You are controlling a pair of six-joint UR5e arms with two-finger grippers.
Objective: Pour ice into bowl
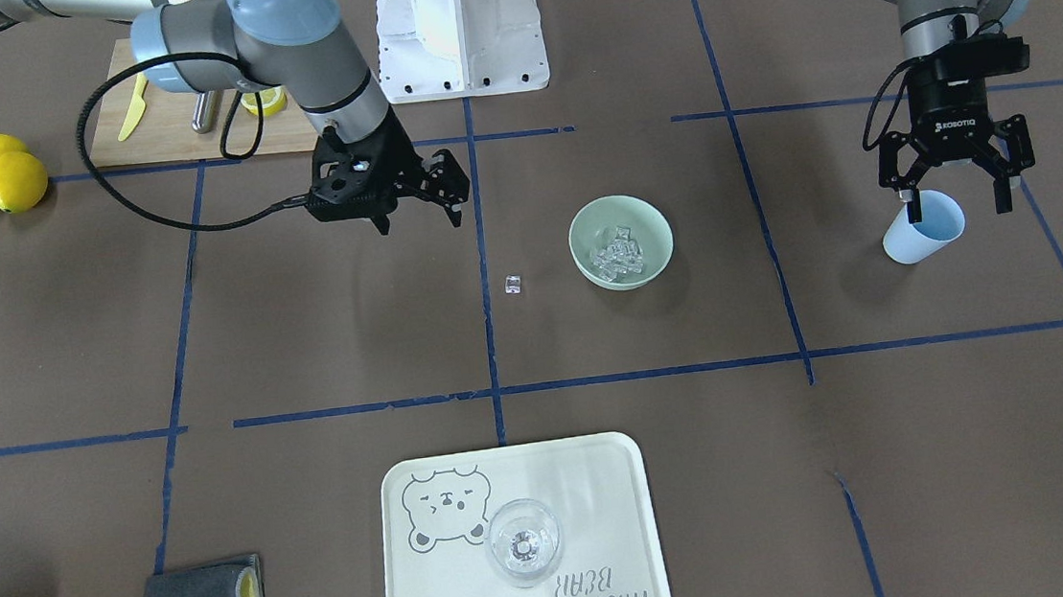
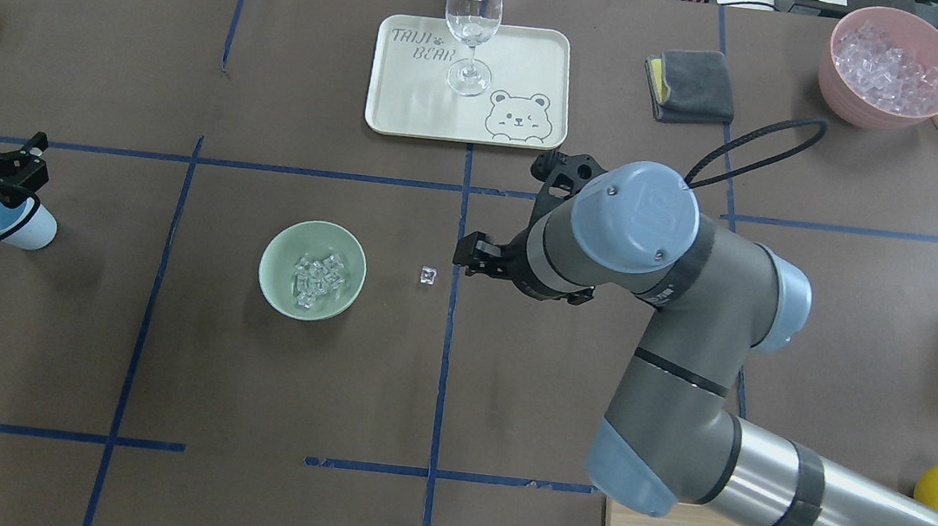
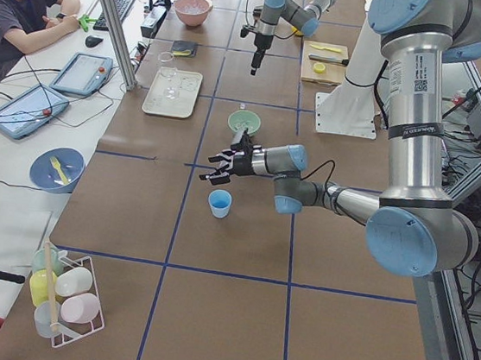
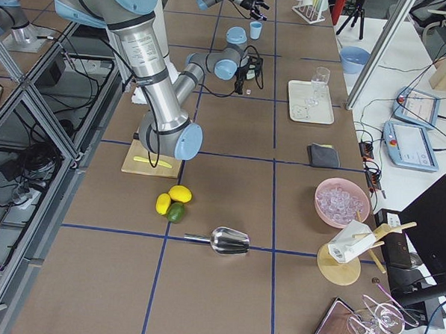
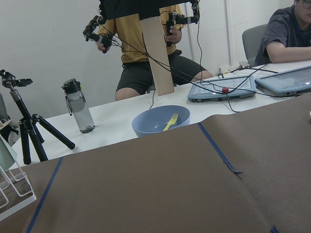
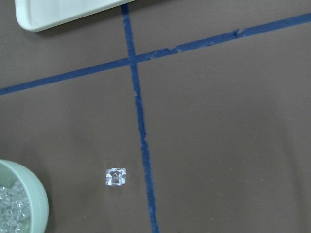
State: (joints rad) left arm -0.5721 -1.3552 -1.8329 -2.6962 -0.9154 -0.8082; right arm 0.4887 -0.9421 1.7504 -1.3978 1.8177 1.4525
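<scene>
- Most of the small clear glassy ice cubes (image 1: 619,254) lie heaped in the round sage-green matte bowl (image 1: 576,237). It sits upright mid-bench (image 1: 304,338), mouth up, with no long axis. Pouring looks done.
- One stray ice cube (image 1: 513,284) lies beside the bowl, probably to be collected.
- Pale blue cup (image 1: 920,231) stands upright, long axis vertical, beneath the spread, empty left gripper (image 1: 956,198).
- Right gripper (image 1: 419,218) hangs spread and empty near the stray ice cube.

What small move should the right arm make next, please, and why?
Probably move the open right gripper over the stray clear ice cube, which lies on the table beside the round pale-green bowl holding the other cubes.
</scene>
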